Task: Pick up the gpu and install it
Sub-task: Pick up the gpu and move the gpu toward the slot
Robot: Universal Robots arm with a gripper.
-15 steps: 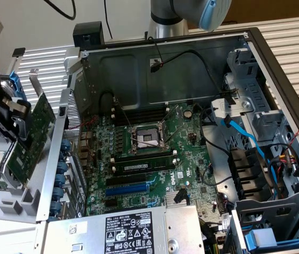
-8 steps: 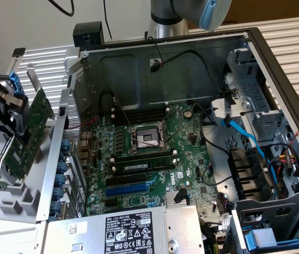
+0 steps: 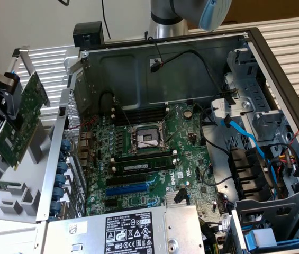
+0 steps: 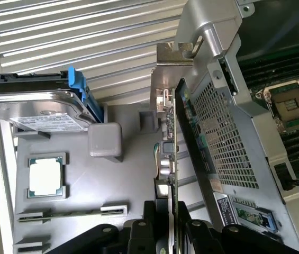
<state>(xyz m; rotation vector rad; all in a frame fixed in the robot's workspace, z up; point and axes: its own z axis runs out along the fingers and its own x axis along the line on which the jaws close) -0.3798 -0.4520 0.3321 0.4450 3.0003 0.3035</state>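
Green and thin, the gpu (image 3: 23, 119) sits clamped edge-on in my hand (image 4: 169, 235), tilted, over the grey tray (image 4: 85, 211). Next to my hand stands the open computer case (image 3: 138, 69) with its motherboard (image 3: 191, 153) bare. Below my hand, a hard drive (image 4: 43, 111) and a processor chip (image 4: 45, 175) lie on that tray.

The gpu (image 3: 21, 123) is a matt green circuit card with a bare silver metal bracket (image 4: 161, 84). The gripper (image 4: 171, 225) looks like matt black plastic. The computer case (image 4: 228, 143) is dull grey perforated sheet metal. The hard drive (image 4: 38, 108) has a glossy metal face and sits in a blue plastic carrier (image 4: 79, 84).
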